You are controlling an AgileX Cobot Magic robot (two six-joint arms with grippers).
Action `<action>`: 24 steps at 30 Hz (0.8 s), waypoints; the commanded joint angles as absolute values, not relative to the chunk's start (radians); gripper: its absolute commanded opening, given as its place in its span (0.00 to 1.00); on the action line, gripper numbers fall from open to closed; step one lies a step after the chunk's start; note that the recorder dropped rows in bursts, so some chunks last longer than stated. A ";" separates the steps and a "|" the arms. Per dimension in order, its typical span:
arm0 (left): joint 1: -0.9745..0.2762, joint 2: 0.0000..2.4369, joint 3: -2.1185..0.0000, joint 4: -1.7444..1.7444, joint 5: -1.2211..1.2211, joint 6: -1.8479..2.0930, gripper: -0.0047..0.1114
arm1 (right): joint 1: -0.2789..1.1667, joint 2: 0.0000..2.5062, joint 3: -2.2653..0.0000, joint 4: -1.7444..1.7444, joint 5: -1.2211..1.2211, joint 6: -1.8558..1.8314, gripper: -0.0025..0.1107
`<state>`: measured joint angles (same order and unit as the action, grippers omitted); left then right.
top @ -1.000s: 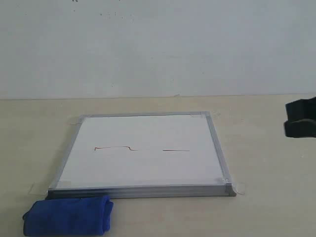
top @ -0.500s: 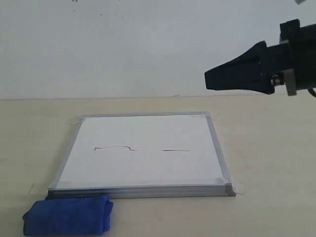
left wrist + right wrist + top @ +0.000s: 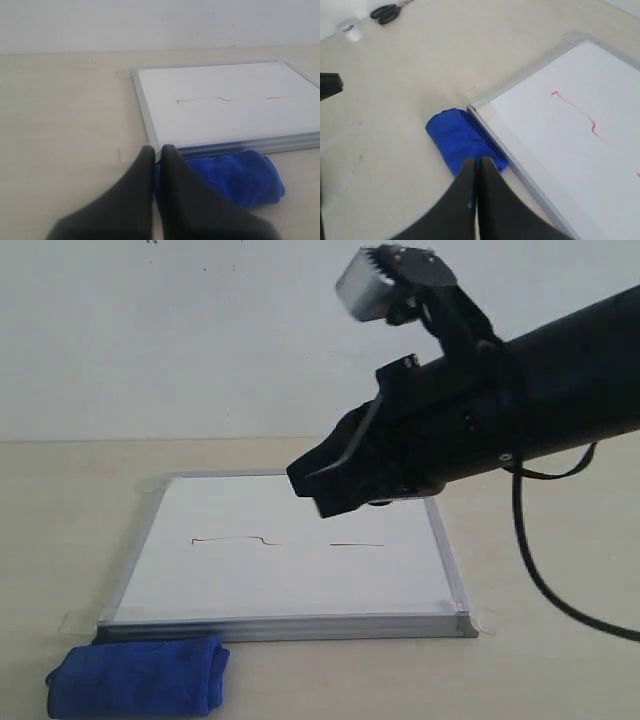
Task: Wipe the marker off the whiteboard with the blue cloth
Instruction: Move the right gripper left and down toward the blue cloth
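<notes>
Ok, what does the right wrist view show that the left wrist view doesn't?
Only the right wrist view: what look like black scissors and a small white roll lying far from the board. Only the left wrist view: the whiteboard right up to its far right corner. Both: the blue cloth beside the board's corner and the stepped marker stroke.
</notes>
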<state>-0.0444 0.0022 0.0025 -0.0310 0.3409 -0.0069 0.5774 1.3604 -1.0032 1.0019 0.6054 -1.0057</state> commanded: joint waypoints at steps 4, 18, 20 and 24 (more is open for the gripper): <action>-0.044 0.000 0.000 -0.041 0.335 -0.006 0.07 | 0.698 1.386 -1.017 0.873 0.524 -0.833 0.02; -0.044 0.000 0.000 -0.041 0.335 -0.006 0.07 | 0.706 1.536 -1.106 0.572 0.646 -0.511 0.02; -0.044 0.000 0.000 -0.041 0.335 -0.006 0.07 | 0.724 1.543 -1.106 0.570 0.642 -0.511 0.02; -0.044 0.000 0.000 -0.041 0.335 -0.006 0.07 | 0.802 1.547 -1.106 0.564 0.580 -0.526 0.02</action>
<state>-0.0444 0.0022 0.0025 -0.0310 0.3409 -0.0069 0.7599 1.5476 -1.0964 0.5703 0.6199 -0.5121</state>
